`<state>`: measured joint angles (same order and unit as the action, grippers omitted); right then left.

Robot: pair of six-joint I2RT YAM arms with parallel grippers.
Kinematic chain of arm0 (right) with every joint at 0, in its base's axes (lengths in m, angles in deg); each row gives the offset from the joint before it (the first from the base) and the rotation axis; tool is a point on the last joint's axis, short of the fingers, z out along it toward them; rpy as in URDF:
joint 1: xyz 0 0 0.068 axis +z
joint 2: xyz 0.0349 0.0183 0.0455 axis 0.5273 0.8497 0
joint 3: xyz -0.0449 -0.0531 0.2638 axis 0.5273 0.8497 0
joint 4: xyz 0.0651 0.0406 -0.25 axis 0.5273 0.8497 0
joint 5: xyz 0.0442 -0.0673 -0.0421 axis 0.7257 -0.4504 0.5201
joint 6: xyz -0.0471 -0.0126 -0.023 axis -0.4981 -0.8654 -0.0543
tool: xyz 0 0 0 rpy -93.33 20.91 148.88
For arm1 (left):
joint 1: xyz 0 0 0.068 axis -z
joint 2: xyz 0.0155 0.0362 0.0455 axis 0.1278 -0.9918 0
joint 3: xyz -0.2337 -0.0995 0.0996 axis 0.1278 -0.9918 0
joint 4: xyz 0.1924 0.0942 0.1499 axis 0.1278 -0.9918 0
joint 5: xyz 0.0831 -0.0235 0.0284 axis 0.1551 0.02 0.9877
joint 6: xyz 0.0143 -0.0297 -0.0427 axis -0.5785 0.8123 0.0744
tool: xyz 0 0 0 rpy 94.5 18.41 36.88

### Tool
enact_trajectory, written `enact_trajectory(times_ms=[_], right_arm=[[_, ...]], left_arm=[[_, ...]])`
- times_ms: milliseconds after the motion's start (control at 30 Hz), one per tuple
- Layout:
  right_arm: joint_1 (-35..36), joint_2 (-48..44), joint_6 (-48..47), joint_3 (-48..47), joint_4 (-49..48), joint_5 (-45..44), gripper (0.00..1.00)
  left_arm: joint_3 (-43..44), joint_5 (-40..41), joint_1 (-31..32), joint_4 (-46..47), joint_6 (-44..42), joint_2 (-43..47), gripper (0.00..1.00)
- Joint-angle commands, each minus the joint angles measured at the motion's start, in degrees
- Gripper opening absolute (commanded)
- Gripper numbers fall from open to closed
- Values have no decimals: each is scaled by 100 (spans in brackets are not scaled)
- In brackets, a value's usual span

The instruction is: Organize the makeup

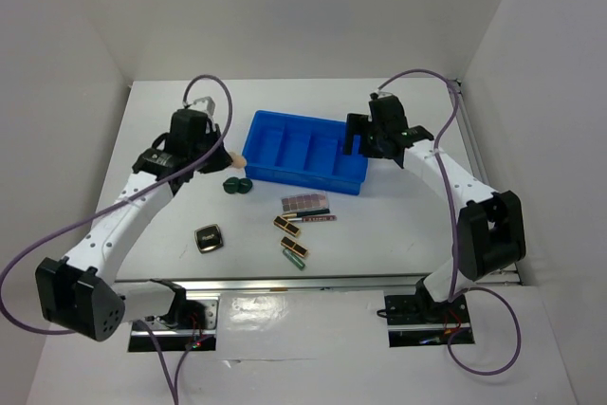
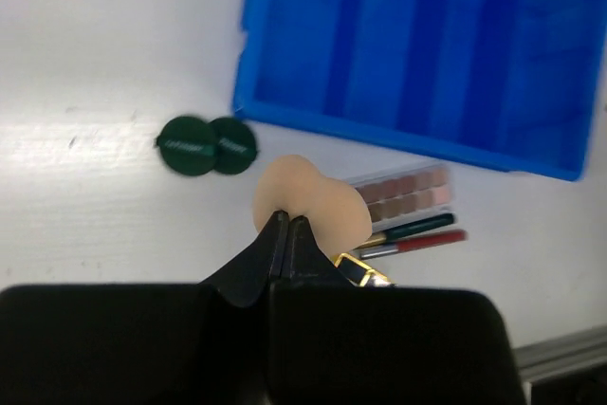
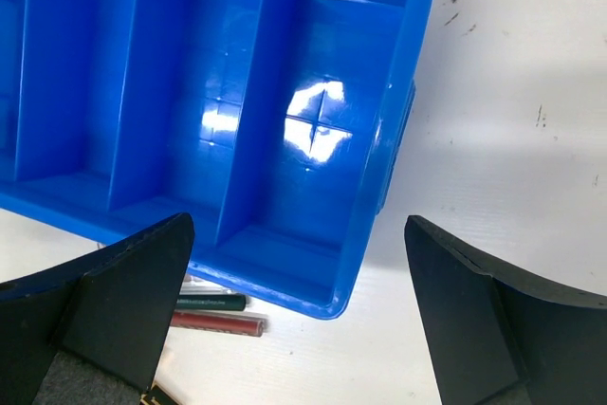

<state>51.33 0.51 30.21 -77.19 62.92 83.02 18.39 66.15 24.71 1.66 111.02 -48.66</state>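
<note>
My left gripper is shut on the near end of the peach sponge, left of the blue tray. On the table lie the dark green round piece, the black square compact, the pinkish palette, two thin pencils and two black-gold cases. Over the tray's right end my right gripper hangs open and holds nothing. The left wrist view shows the green piece, the palette, the pencils and one case.
The tray has several bare compartments side by side. White walls enclose the table on three sides. A metal rail runs along the near edge between the arm bases.
</note>
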Motion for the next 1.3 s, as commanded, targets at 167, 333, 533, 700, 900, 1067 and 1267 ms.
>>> enact_trajectory(times_ms=[167, 333, 533, 700, 900, 1067, 1267], right_arm=[[-52, -420, -8, -321, 109, -194, 100], [-105, -649, 45, -198, 240, -256, 100], [-158, -781, 45, -198, 443, -370, 100], [-210, -938, 45, -198, 549, -423, 100], [-210, -939, 97, -136, 601, -475, 100], [-210, -991, 97, -22, 549, -475, 100], [-263, -807, 97, 31, 443, -370, 100]], left_arm=[[1792, -1468, 258, 43, -237, -1780, 0], [3067, -896, 609, 103, 8, -3049, 0], [4130, -711, 733, -1, 150, -4148, 0], [4905, -588, 838, -449, 79, -4870, 47], [4844, -228, 944, -441, -123, -4397, 91], [4146, 832, 944, -1143, 201, -3381, 84], [1564, 2004, 1129, -2355, 1489, -1542, 86]])
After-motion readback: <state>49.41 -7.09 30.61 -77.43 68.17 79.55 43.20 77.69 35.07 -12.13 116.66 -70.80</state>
